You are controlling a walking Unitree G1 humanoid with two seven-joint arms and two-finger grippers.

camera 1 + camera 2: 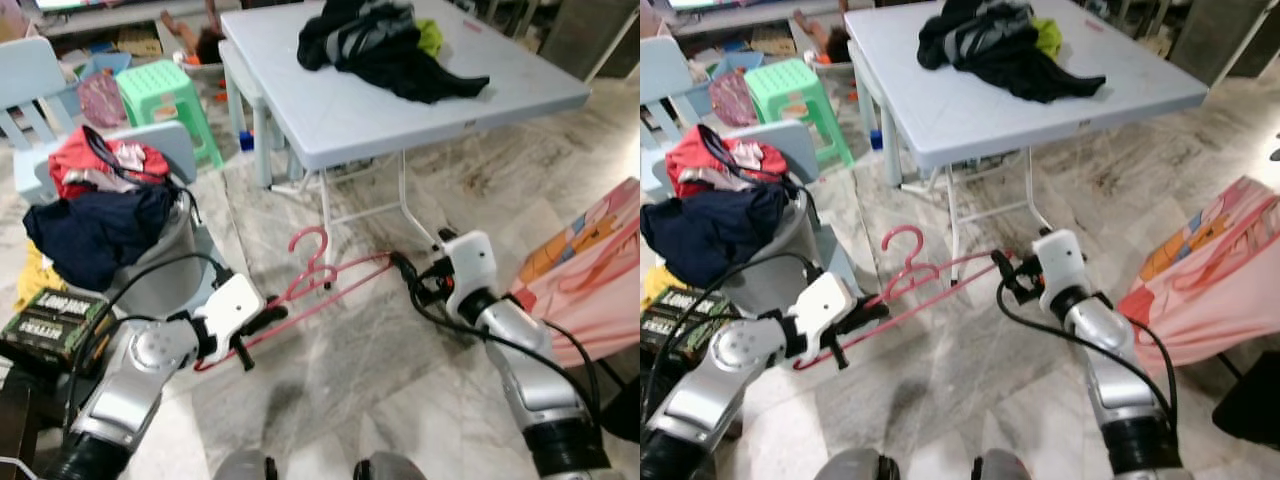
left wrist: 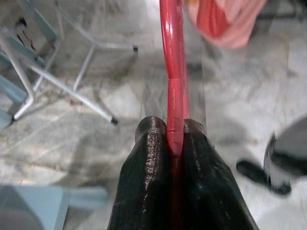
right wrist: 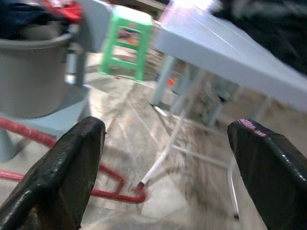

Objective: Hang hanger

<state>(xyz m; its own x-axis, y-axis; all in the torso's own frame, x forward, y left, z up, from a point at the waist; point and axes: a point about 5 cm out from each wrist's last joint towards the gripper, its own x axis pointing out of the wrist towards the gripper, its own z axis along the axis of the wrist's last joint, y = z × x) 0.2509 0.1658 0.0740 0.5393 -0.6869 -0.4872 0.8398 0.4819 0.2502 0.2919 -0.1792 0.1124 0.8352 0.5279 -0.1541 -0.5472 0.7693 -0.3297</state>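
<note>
Left gripper point(image 1: 262, 322) clamped on the red hanger point(image 1: 330, 272), mid-frame.
Looks light, thin, probably slippery; right gripper point(image 1: 405, 270) gapes beside its far end.

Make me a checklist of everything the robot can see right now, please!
Surface: marble floor; folding table ahead.
Job's things: red hanger held above the floor at its end by the left gripper.
Clutter: dark clothes on the table; laundry basket heaped with clothes; green stool; pink fabric.
Grippers: left jaws shut on the hanger; right gripper open, near the hanger's other end.
Cables: black wires along both arms.
Surroundings: blue chair, toys.
</note>
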